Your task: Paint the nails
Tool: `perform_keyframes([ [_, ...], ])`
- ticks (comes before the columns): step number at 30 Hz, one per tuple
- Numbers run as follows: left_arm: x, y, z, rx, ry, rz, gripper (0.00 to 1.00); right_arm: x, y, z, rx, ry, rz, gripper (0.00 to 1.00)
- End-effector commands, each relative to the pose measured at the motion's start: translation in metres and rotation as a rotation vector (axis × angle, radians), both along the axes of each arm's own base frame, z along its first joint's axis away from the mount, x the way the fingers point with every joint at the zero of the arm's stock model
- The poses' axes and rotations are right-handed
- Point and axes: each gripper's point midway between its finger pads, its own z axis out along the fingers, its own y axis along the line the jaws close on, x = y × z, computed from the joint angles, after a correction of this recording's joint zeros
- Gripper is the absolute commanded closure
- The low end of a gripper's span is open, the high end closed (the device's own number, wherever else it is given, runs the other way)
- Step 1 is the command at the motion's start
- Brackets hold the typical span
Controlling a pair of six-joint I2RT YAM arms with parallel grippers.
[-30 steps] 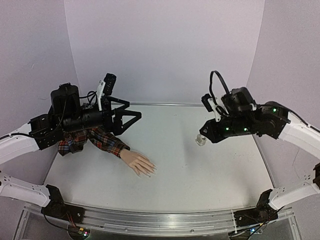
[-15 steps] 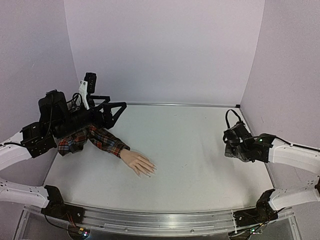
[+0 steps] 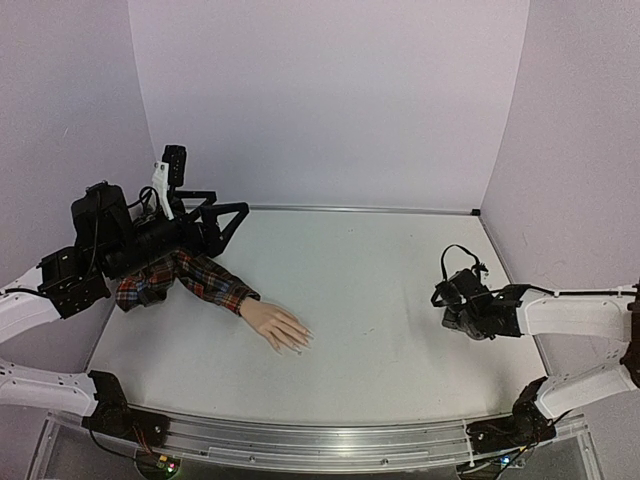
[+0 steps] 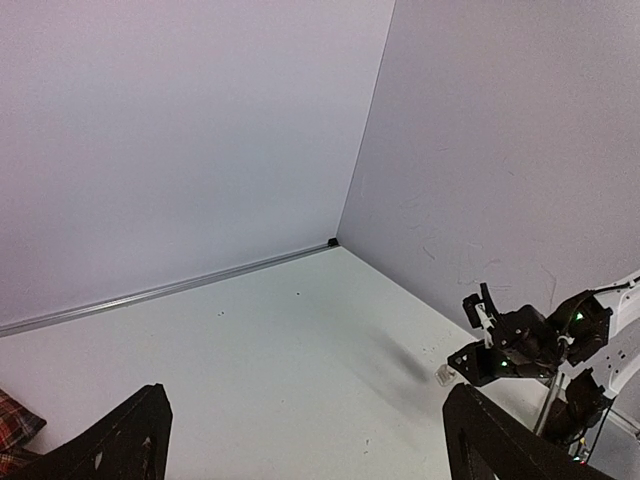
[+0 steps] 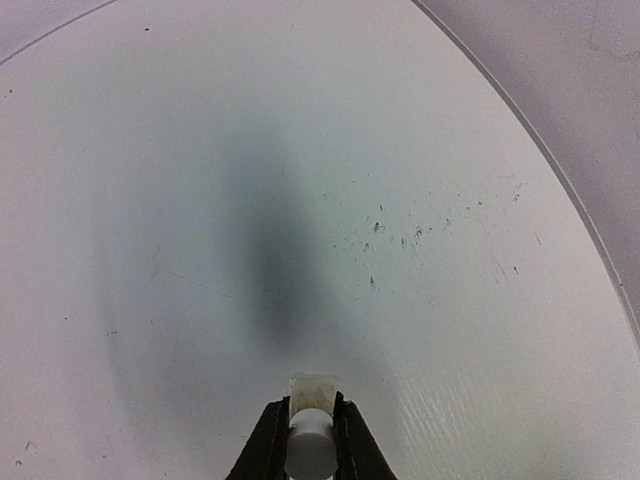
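From above, the right arm (image 3: 560, 312) has dropped low to the right side of the worktop (image 3: 380, 300), well apart from the mannequin hand (image 3: 277, 327). Its nails (image 3: 300, 342) lie at front left, with neither arm near them. The left jaws stand wide near the plaid sleeve (image 3: 200, 280).

Left wrist view: wide jaws frame bare worktop.

Right wrist view: narrow jaws clamp a small white bottle (image 5: 311, 445) close over the worktop. This looks like a set-down, not painting.

The mannequin hand (image 3: 277, 326) lies on the tabletop (image 3: 370, 270), its sleeve (image 3: 190, 280) behind-left. Well right of the hand, the right jaws hold a bottle (image 5: 311, 445).
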Motion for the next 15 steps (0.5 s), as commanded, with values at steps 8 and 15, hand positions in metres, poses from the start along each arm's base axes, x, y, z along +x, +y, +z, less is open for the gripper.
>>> perform_keyframes([
  [8,-0.001,0.003,0.014,-0.05,-0.023,0.005,0.02,0.007,0.008,-0.017,0.028,0.009,-0.011,0.96],
  [15,-0.001,0.002,0.015,-0.049,-0.022,0.0,0.02,0.005,0.01,-0.021,0.028,0.026,0.006,0.8],
])
